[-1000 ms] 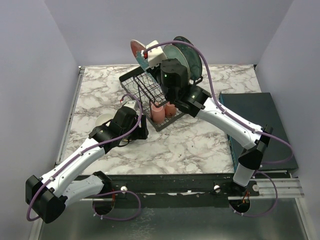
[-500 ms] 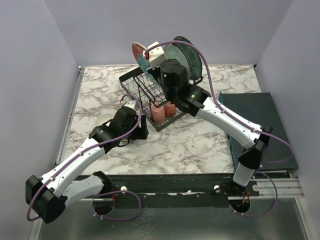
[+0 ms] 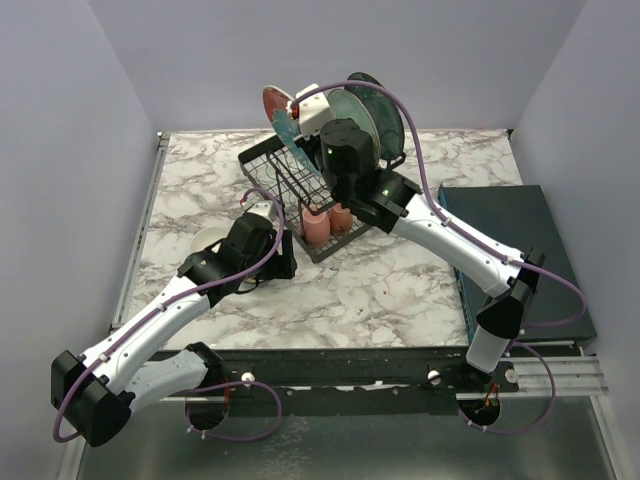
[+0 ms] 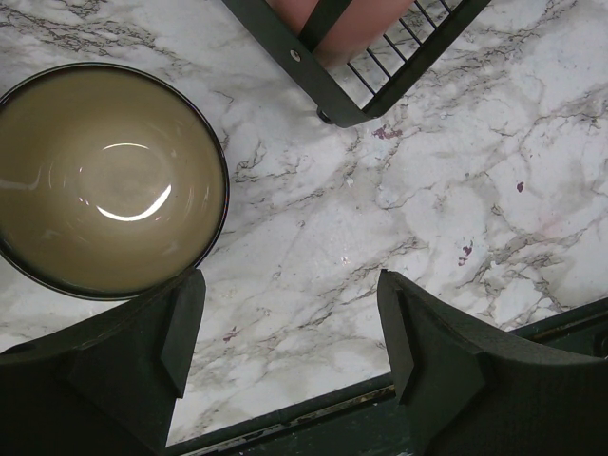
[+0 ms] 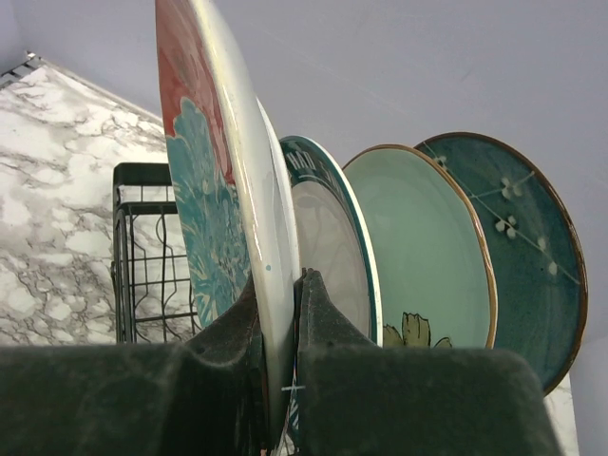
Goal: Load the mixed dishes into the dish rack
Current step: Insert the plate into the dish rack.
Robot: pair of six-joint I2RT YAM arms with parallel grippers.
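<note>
Three plates (image 5: 423, 247) stand in the dish rack (image 3: 272, 165); the right fingers (image 5: 318, 313), nearly shut, pinch the red flowered plate (image 5: 214, 190) upright by its rim beside them. Slotting is in hand; next it needs lowering into a free slot. The left fingers (image 4: 404, 328) hang wide open, empty, beside the tan-lined bowl (image 4: 104, 180) on the desk (image 4: 456, 209).
</note>
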